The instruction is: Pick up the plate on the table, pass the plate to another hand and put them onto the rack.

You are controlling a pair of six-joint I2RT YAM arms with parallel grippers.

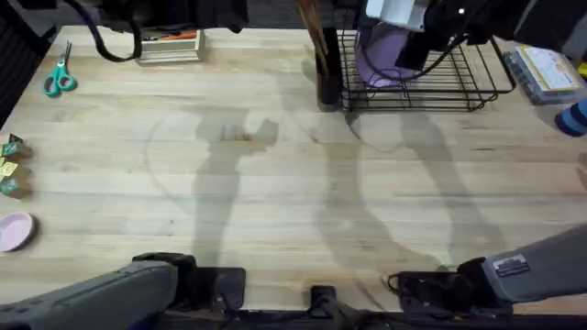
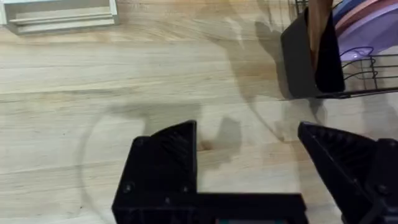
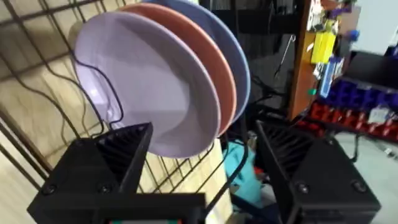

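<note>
Plate [image 3: 146, 93] stands upright in rack [image 1: 431, 87] at the desk's [image 1: 275, 183] far right edge, lavender, frontmost in its row; salmon plate [image 3: 205, 62] and blue plate [image 3: 233, 56] slotted right behind it. Right pincer [image 3: 202, 155] spread, empty, just beside the plate's rim, not touching. Left pincer [image 2: 249, 162] spread, empty, above bare desk near the rack's left end, by a dark holder [image 2: 308, 62]. Scissors [image 1: 60, 78] far left corner; pink dish [image 1: 14, 231] left edge.

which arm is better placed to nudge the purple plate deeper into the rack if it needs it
Right. The right gripper hangs directly at the lavender plate, which stands upright in the black wire rack, jaws open. The left gripper hovers over bare table, beside the rack rather than at the plate.
</note>
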